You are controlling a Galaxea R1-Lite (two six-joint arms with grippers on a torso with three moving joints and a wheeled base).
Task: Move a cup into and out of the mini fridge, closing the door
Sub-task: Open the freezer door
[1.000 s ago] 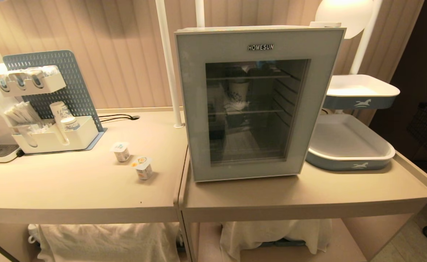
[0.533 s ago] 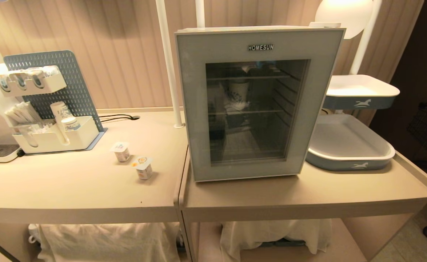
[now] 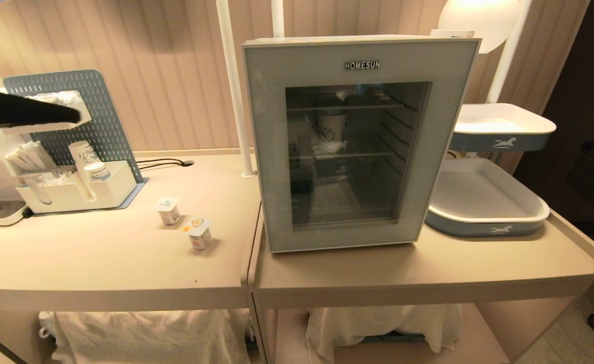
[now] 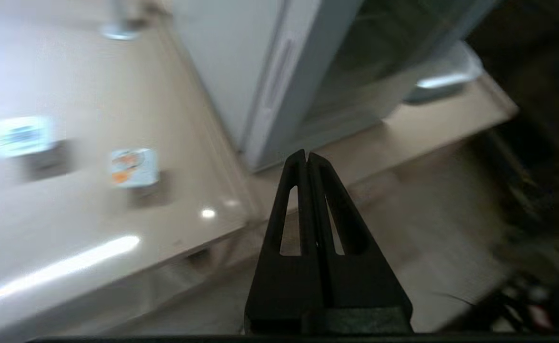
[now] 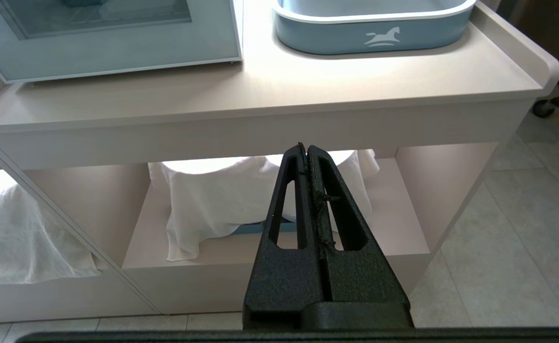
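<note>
Head view: mini fridge [image 3: 360, 141] sitting on a beige counter [image 3: 125, 263], door [image 3: 271, 151] shut.
Cup [image 3: 331, 129] is inside, on a wire shelf behind the dark glass. Room has ribbed beige wall panels; 2 yogurt pots [image 3: 199, 233] sit on the counter left of the fridge, an organizer rack [image 3: 74, 189] further left, and 2 blue-and-white trays [image 3: 484, 227] stacked on the right. Left gripper [image 3: 77, 116] pokes in at the far left edge, up in front of the rack, well apart from the fridge. Left wrist view is blurry but shows its fingers [image 4: 298, 190] pressed together, plus the fridge's side, which the head view misses. Right wrist view has the right gripper [image 5: 306, 148] low in front of the counter, fingers together, and shows white cloths [image 5: 213, 200] on the under-shelf and the tiled floor [image 5: 522, 228].
</note>
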